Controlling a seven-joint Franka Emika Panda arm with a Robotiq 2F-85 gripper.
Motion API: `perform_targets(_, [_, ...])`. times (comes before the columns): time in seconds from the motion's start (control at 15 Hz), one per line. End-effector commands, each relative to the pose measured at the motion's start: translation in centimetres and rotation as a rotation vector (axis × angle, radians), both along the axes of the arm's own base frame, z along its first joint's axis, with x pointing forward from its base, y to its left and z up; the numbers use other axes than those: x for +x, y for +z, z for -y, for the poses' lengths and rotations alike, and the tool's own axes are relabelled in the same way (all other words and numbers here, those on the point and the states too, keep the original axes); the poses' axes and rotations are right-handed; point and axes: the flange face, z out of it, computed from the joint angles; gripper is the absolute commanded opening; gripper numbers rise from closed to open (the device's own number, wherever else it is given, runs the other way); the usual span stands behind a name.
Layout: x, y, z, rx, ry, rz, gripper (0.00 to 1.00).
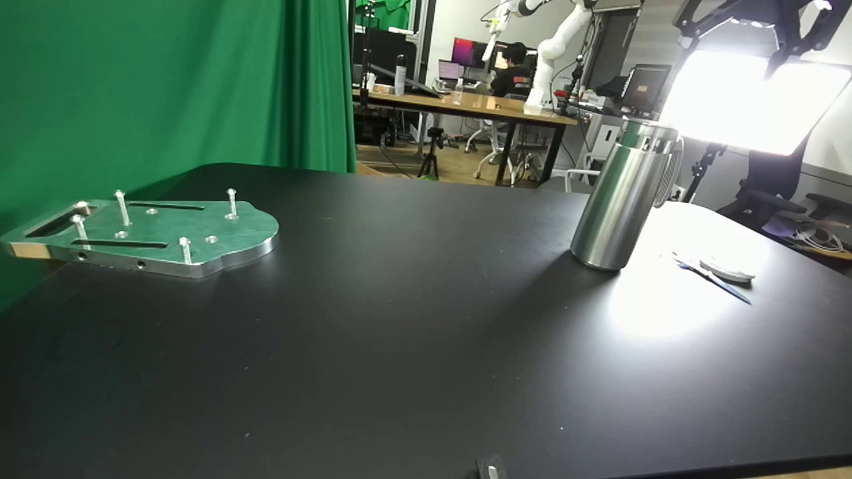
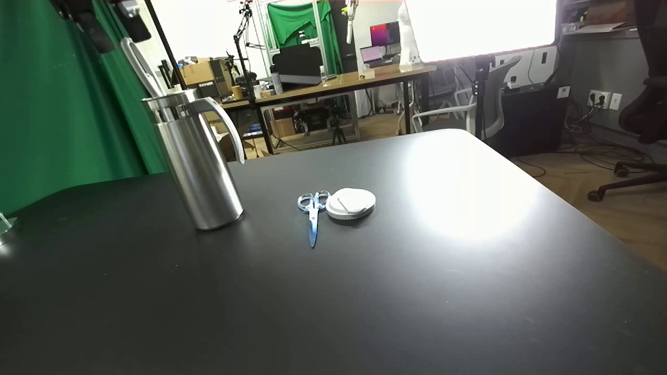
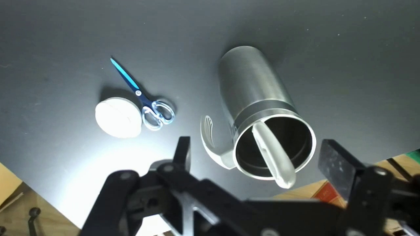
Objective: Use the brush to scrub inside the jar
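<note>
The brush (image 3: 275, 155) is stood in the jar (image 3: 256, 85), its long axis slanted up and out toward the pincer (image 3: 256, 147), by which, spread wide and unladen, it is straddled in the wrist view.

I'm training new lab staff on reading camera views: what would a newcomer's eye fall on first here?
Probably the glaring white rectangular light panel beyond the flat black table in both exterior views. Next, the tall brushed-steel jar on that table, a long white brush handle poking from its top. In the wrist view, the open black gripper frames the jar's top, and blue-bladed scissors lie beside a round white lid-like piece.
</note>
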Motion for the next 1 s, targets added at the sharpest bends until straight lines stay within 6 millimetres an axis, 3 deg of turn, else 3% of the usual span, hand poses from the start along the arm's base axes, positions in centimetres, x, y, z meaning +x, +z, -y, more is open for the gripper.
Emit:
perform_targets(0.0, [0.23, -0.57, 0.82, 0.063, 0.09, 0.025, 1.0])
perform_targets(0.13, [0.32, -0.82, 1.04, 0.083, 0.134, 0.025, 1.0])
perform_targets(0.27, [0.4, -1.13, 1.07, 0.089, 0.168, 0.024, 0.75])
perform_targets(0.6, [0.5, -0.94, 0.71, 0.03, 0.205, 0.04, 0.39])
perform_targets(0.67, [0.52, -0.8, 0.6, 0.016, 0.21, 0.041, 0.71])
perform_targets(0.93, [0.78, -0.79, 0.37, 0.007, 0.233, 0.046, 0.92])
